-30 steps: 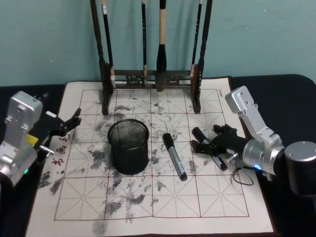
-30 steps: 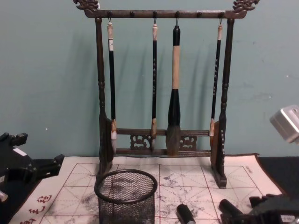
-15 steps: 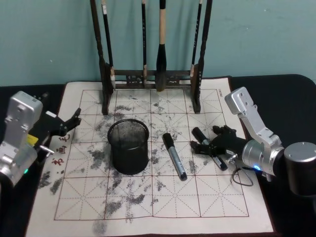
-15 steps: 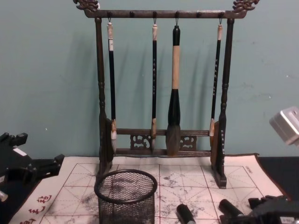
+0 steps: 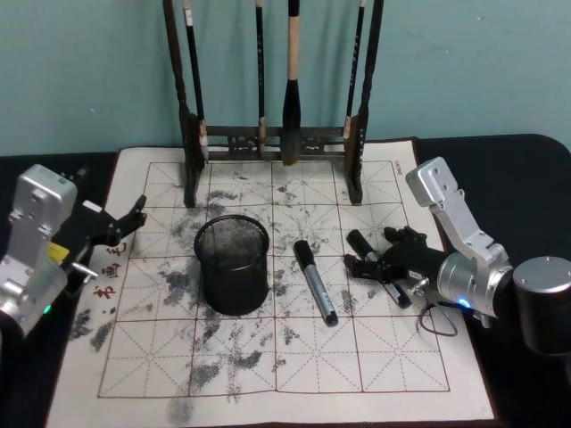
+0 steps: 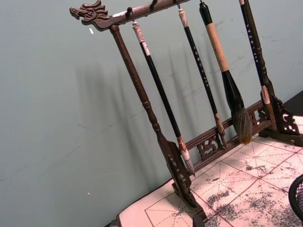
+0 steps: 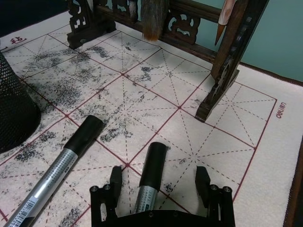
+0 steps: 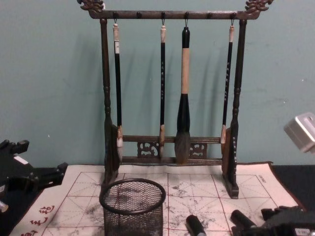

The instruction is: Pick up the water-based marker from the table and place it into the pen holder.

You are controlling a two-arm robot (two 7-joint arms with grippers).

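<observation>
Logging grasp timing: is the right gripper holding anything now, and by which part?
Nothing held yet. The right gripper straddles the rightmost marker at its black cap, fingers open and apart from it.

Pen holder [image 5: 232, 267] left of marker [image 5: 315, 281], second marker [image 5: 360, 242] farther right, brush rack [image 5: 189, 125] behind

Soft even light, faint shadows

Black mesh pen holder [image 5: 233, 267], red-gridded mat [image 5: 312, 361]
</observation>
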